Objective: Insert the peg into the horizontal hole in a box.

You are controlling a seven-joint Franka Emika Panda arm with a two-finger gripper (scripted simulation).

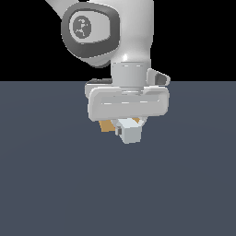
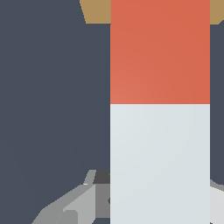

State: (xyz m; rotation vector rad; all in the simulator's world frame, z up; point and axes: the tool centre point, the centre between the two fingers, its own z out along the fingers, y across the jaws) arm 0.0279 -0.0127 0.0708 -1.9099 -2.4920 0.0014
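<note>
Fingers (image 1: 130,123) clamped on the white section of the peg (image 2: 159,131), held above the bench (image 1: 55,184); its orange-red end points toward the box (image 2: 94,11).

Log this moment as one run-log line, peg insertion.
gripper: shut on peg | peg: held, orange-red end toward box | box: just beyond peg's end | hole: not visible | insertion: cannot confirm

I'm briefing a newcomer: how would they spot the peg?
Find the robot's white hand in the middle of the exterior view. The peg is the square bar below it, white with an orange-red far section, unlike the tan box behind.
</note>
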